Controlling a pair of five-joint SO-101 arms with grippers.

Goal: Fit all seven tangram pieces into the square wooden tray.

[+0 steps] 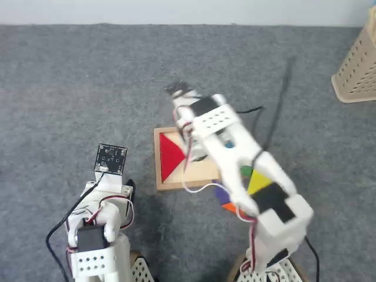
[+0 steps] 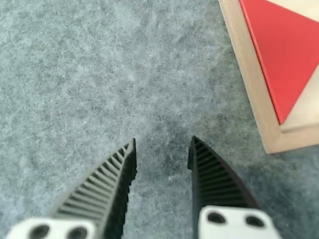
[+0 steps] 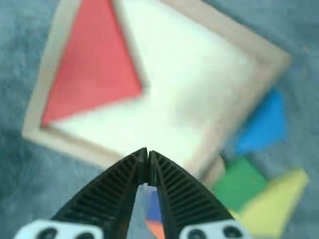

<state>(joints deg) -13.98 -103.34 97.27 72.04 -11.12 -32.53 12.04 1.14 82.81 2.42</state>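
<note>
The square wooden tray (image 1: 157,158) lies mid-table with a red triangle (image 1: 170,154) in its left part. My right arm (image 1: 229,141) stretches over the tray and covers its upper right part. My right gripper (image 3: 148,152) is shut, hovering above the tray's near rim (image 3: 70,147) beside the red triangle (image 3: 94,64). Blue (image 3: 264,124), green (image 3: 239,181) and yellow (image 3: 274,204) pieces lie on the carpet outside the tray. My left gripper (image 2: 163,144) stands open over bare carpet, just left of the tray's corner (image 2: 249,84), with nothing between its fingers.
Green (image 1: 245,171), yellow (image 1: 258,182), purple (image 1: 222,191) and orange (image 1: 228,205) pieces cluster on the carpet right of the tray, partly under the right arm. A beige slotted basket (image 1: 358,64) stands at the far right. Grey carpet spreads all around.
</note>
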